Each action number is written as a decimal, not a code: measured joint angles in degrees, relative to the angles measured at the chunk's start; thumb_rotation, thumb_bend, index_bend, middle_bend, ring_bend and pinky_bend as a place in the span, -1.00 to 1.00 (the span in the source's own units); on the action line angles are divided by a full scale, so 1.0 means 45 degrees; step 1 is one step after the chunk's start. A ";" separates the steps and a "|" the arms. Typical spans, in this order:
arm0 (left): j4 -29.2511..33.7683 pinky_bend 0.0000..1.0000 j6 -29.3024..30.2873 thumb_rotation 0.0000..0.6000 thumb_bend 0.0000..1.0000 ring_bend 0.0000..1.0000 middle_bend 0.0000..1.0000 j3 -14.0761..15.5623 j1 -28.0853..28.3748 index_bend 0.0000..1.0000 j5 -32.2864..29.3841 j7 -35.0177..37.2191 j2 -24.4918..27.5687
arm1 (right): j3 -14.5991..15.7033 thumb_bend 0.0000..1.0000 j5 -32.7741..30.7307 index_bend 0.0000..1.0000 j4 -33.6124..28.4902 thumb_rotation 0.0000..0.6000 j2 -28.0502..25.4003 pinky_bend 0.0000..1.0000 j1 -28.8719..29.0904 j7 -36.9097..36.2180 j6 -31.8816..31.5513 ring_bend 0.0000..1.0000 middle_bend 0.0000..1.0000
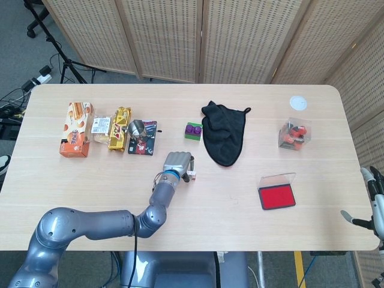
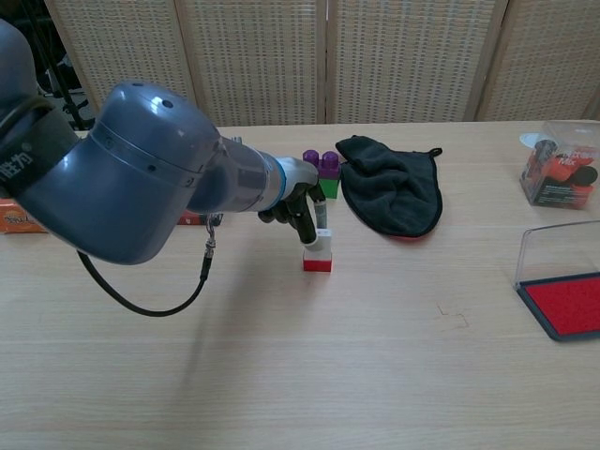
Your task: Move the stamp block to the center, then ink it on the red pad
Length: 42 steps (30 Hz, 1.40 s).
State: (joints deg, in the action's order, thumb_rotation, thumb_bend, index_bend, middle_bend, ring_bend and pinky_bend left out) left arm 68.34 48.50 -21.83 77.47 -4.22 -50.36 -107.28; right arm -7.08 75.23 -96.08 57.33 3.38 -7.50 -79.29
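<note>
The stamp block (image 2: 318, 253), white on top and red at the base, stands upright on the table (image 2: 309, 375) near the centre; the head view shows the stamp block (image 1: 192, 176) small beside my fingers. My left hand (image 2: 298, 202) reaches over it from the left and pinches its top between dark fingers (image 2: 310, 223). From above, my left hand (image 1: 177, 162) covers little of the block. The red ink pad (image 1: 276, 196) lies open at the right, its clear lid (image 2: 553, 248) raised behind the red pad (image 2: 565, 305). My right hand (image 1: 372, 201) hangs past the table's right edge, fingers apart, holding nothing.
A purple-and-green block (image 1: 193, 130) and a black cloth (image 1: 225, 138) lie just behind the stamp. Snack packs (image 1: 76, 137) line the far left. A clear box of red items (image 1: 293, 135) and a white disc (image 1: 298, 102) sit at the back right.
</note>
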 measured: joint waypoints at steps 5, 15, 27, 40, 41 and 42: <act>0.0151 0.86 -0.0002 1.00 -0.45 1.00 1.00 -0.0012 -0.0007 -0.14 -0.0001 -0.0029 0.0096 | 0.0003 -1.00 0.0041 -1.00 -0.0001 1.00 -0.0032 -1.00 -0.0027 -0.0073 -0.0046 -1.00 -1.00; 0.0978 0.82 0.0036 1.00 -0.68 0.88 0.72 0.0028 -0.0097 -0.54 0.0059 -0.0141 0.0733 | 0.0023 -1.00 0.0078 -1.00 -0.0012 1.00 -0.0061 -1.00 -0.0056 -0.0104 -0.0072 -1.00 -1.00; 0.5707 -0.50 0.0797 1.00 -0.88 -0.94 -1.00 0.0340 -0.1995 -1.00 0.4943 0.1161 0.4459 | 0.0067 -1.00 0.0114 -1.00 -0.0072 1.00 0.0099 -1.00 -0.0044 0.0455 -0.0165 -1.00 -1.00; 0.7768 -0.98 0.2149 1.00 -0.89 -1.00 -1.00 0.1164 -0.6865 -1.00 1.3130 0.7400 0.9038 | -0.0644 -1.00 -0.0356 -1.00 0.0083 1.00 0.0299 -1.00 0.0770 0.1851 0.0074 -1.00 -1.00; 0.7768 -1.00 0.2366 1.00 -0.88 -1.00 -1.00 0.1298 -0.7347 -1.00 1.3496 0.7907 0.9376 | -0.0767 -1.00 -0.0375 -1.00 0.0063 1.00 0.0251 -1.00 0.0933 0.2037 0.0134 -1.00 -1.00; 0.7782 -1.00 0.2554 1.00 -0.88 -1.00 -1.00 0.1403 -0.7701 -1.00 1.3688 0.8200 0.9624 | -0.0854 -1.00 -0.0395 -1.00 0.0017 1.00 0.0198 -1.00 0.1053 0.2183 0.0200 -1.00 -1.00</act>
State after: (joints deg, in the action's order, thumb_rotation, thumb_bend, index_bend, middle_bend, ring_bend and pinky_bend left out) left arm 103.36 59.99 -15.51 42.82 57.38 -13.46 -63.97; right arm -10.92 73.45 -96.01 58.22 8.11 2.32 -78.39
